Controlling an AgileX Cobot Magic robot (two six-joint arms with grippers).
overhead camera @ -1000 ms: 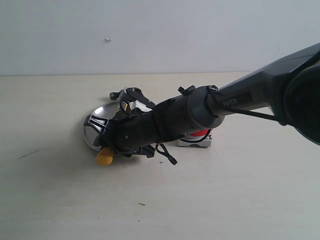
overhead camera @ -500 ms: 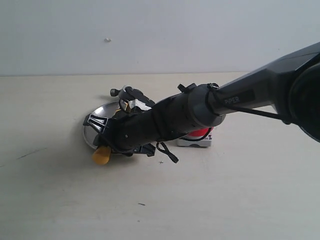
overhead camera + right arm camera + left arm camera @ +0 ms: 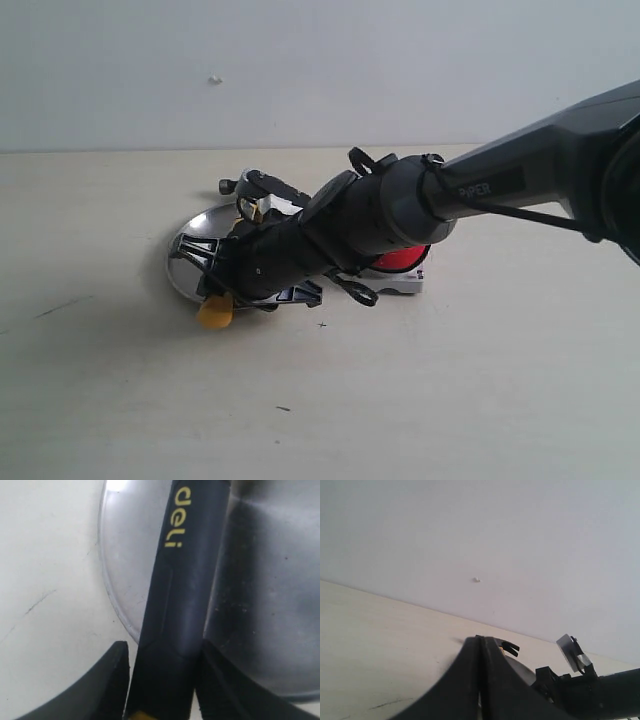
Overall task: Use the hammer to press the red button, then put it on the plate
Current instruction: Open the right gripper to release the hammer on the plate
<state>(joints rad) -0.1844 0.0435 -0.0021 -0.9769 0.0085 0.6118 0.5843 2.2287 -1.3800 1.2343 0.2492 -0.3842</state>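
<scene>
Right pincer [image 3: 167, 680] is open around the small black-handled claw hammer [image 3: 186, 575] near its yellow butt, and the handle runs across the round silver metal plate [image 3: 262, 597], butt poking past the near rim, so I'd guess straight down.

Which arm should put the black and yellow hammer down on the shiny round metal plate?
Right. The right gripper is open around the black-handled hammer, and its handle lies over the round silver metal plate. The left gripper is shut on nothing, away from the hammer.
</scene>
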